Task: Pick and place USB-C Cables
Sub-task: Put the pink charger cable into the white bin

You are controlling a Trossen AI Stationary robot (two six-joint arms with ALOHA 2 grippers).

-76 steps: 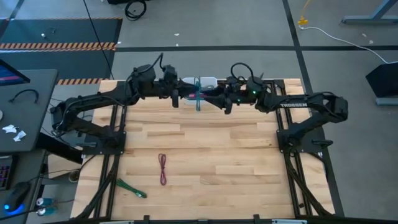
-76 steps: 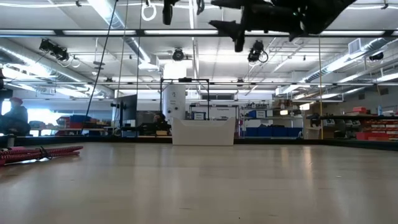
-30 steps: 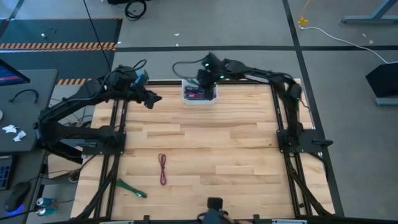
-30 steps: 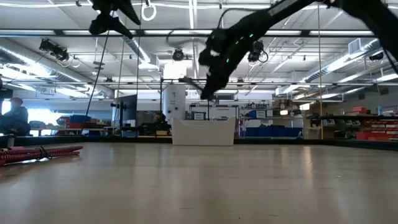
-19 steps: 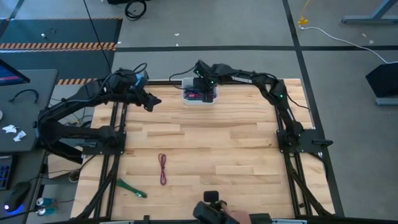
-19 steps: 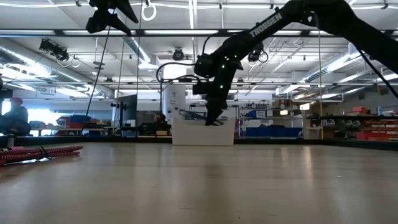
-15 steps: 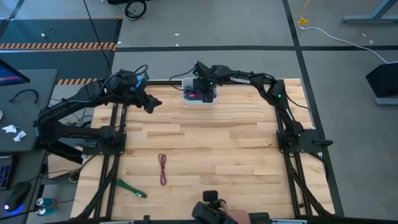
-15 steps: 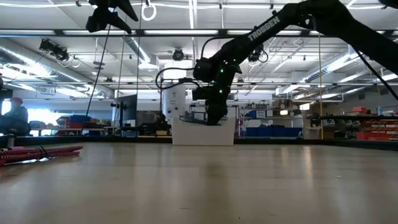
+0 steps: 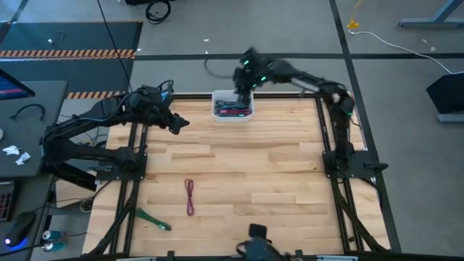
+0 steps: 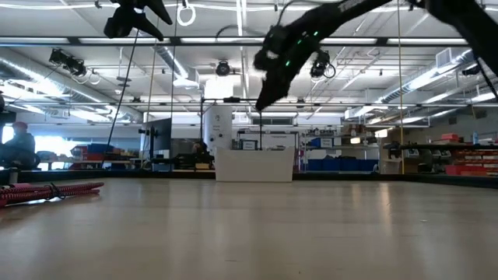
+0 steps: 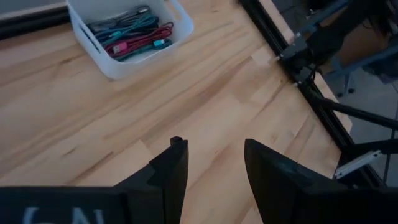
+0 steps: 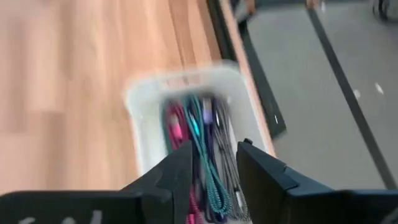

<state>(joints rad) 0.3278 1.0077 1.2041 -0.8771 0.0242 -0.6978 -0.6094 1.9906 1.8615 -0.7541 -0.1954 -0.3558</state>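
A white bin (image 9: 233, 106) stands at the table's far edge and holds several USB-C cables (image 12: 200, 140) in teal, pink, purple and grey. My right gripper (image 12: 214, 158) hovers open just above the bin (image 12: 144, 118) with nothing between its fingers; in the high view it (image 9: 243, 81) is over the bin's far side. My left gripper (image 11: 214, 155) is open and empty, raised over the table left of the bin (image 11: 127, 31), and the high view shows it (image 9: 174, 125) there too. A maroon cable (image 9: 190, 196) and a green cable (image 9: 154, 220) lie flat on the table near the front left.
The low view shows the maroon cable (image 10: 50, 190) at the left and the bin (image 10: 255, 165) far back. A dark object (image 9: 255, 248) shows at the table's near edge. Black frame rails (image 9: 330, 156) run along both sides. Bare wood lies between bin and cables.
My right gripper dipped down into the bin, then rose again and now stands above the bin's far side. My left arm has moved down and away, to the left of the bin.
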